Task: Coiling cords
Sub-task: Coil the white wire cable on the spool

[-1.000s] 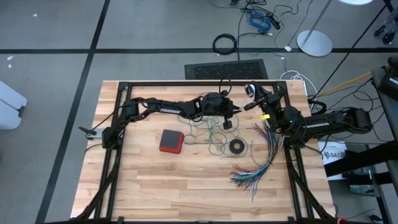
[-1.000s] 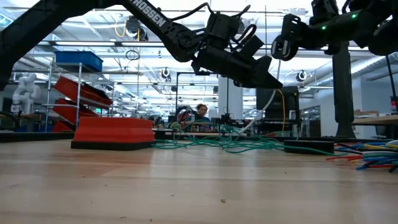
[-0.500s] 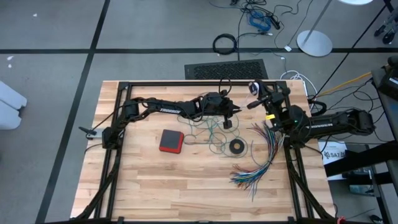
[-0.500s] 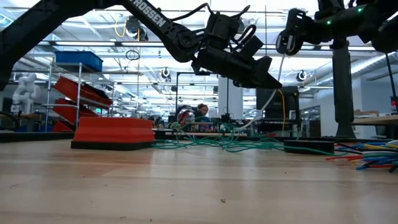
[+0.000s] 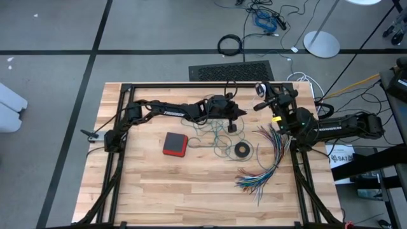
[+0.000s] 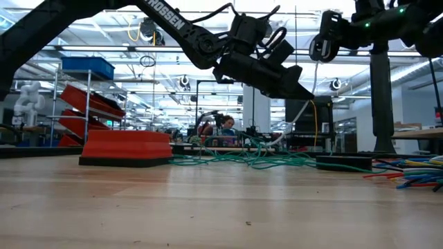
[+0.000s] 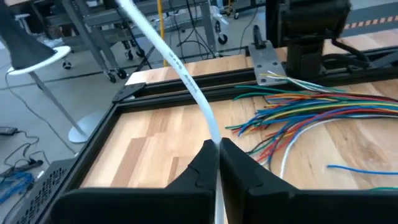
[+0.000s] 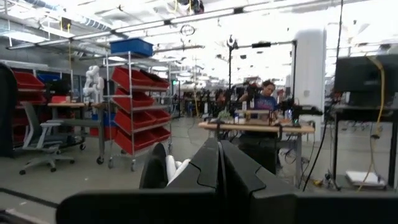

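From the left wrist cam, nearest first: the left claw [image 7: 217, 148] has its two fingers pressed together, and the white cord [image 7: 186, 78] is pinched right between the tips. From that pinch the cord's long axis runs away from the claw, up and off toward the far side of the desk [image 7: 155, 140], so it's lifted rather than lying flat. Just past the tips, off to one side, the bundle of multicoloured wires [image 7: 311, 115] fans out on the wood. That isn't part of the job.

From above, the left claw [image 5: 236, 113] sits over the far middle of the desk. The teal-green cord [image 5: 213, 137] is a loose tangle directly below it and toward the red block [image 5: 175, 144], touching the wood and held by nothing. A black ring [image 5: 241, 149] lies just beside that tangle.

Farther on, the right claw [image 5: 259, 105] hangs near the far edge, closed, with the small round black-and-white piece [image 5: 259, 88] at its tip. My guess is the white cord spans between the two claws, so any coiling turns on that line. The left arm is clearly nearer the teal one.
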`<state>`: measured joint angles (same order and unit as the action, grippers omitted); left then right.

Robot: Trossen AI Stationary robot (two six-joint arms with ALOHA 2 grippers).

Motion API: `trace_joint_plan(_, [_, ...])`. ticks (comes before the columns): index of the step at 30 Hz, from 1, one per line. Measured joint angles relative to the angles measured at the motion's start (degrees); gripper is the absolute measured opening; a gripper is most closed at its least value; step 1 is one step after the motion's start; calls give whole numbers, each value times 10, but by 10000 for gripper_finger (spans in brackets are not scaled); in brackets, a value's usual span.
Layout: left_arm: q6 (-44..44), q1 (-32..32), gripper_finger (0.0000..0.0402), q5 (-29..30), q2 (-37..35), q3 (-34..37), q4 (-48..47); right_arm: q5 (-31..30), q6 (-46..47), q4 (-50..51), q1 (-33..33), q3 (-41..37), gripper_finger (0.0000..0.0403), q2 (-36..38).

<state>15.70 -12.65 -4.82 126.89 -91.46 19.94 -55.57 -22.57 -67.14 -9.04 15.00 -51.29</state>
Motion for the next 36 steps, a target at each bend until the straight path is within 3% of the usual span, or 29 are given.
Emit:
trace_joint_plan(14, [91, 36, 1, 51, 0, -27, -36, -26, 130, 145, -6, 0, 0, -39])
trace_joint_plan(26, [103, 40, 0, 42, 0, -55, -66, 2, 240, 157, -28, 0, 0, -116])
trace_joint_plan(36, [103, 37, 0, 34, 9, -58, -92, 46, 289, 146, -42, 0, 0, -126])
